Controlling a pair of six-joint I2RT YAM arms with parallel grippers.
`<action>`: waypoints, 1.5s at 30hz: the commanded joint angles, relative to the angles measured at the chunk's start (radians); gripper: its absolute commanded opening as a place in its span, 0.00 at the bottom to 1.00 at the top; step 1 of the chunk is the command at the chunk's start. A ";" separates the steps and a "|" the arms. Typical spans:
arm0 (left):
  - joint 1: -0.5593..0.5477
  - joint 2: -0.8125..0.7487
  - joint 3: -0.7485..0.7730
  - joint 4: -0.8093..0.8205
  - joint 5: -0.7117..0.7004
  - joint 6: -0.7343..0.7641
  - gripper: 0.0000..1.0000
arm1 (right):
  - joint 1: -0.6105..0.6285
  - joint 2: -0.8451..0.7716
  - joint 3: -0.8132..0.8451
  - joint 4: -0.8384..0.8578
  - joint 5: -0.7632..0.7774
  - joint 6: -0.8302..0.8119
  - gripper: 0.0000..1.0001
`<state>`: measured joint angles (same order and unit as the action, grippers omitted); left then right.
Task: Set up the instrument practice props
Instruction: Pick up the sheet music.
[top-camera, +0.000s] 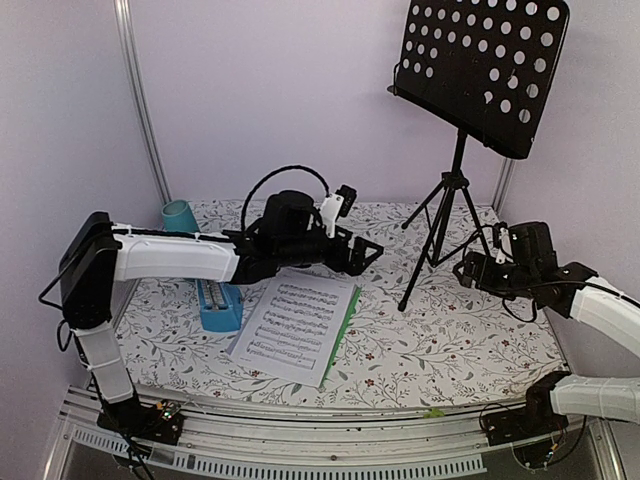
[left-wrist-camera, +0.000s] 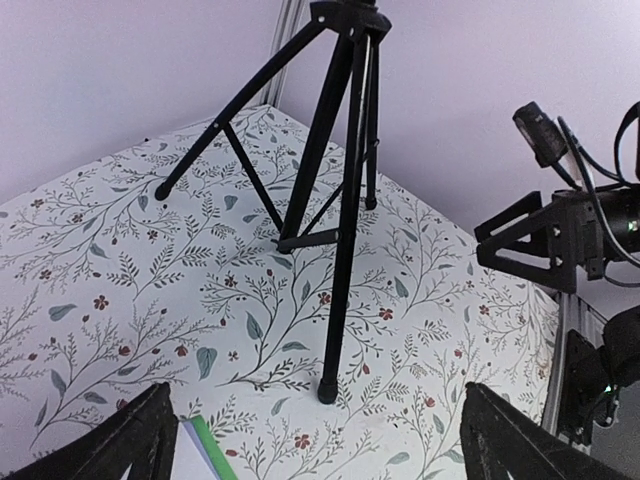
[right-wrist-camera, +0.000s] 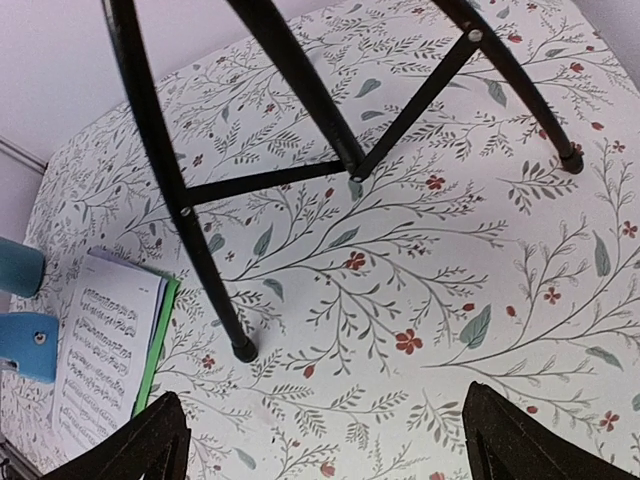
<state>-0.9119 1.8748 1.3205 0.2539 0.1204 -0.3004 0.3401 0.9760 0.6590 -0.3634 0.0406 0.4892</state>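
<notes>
Music stand (top-camera: 455, 182): one thin black tripod with a flat top full of round holes, at the back right of the flowery table (top-camera: 450, 345). One stack of paper music pages (top-camera: 295, 325) lies beside one blue wedge-shaped metronome (top-camera: 220, 306). The left gripper (top-camera: 366, 254) and right gripper (top-camera: 474, 268) are spread wide, holding nothing

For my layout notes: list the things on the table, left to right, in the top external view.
Teal cup → blue metronome → sheet-music pages → black music stand.
</notes>
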 joint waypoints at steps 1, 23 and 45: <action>0.020 -0.095 -0.117 0.019 -0.014 -0.057 0.99 | 0.129 -0.053 -0.025 -0.074 0.081 0.127 0.97; 0.032 -0.381 -0.462 -0.164 -0.134 -0.140 0.99 | 0.766 0.339 0.123 0.060 0.168 0.394 0.94; 0.182 -0.338 -0.702 -0.081 -0.156 -0.269 0.99 | 0.707 0.796 0.341 0.360 -0.165 0.357 0.71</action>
<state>-0.7673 1.5394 0.6514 0.1299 -0.0254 -0.5484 1.0733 1.7386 0.9840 -0.0868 -0.0368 0.8520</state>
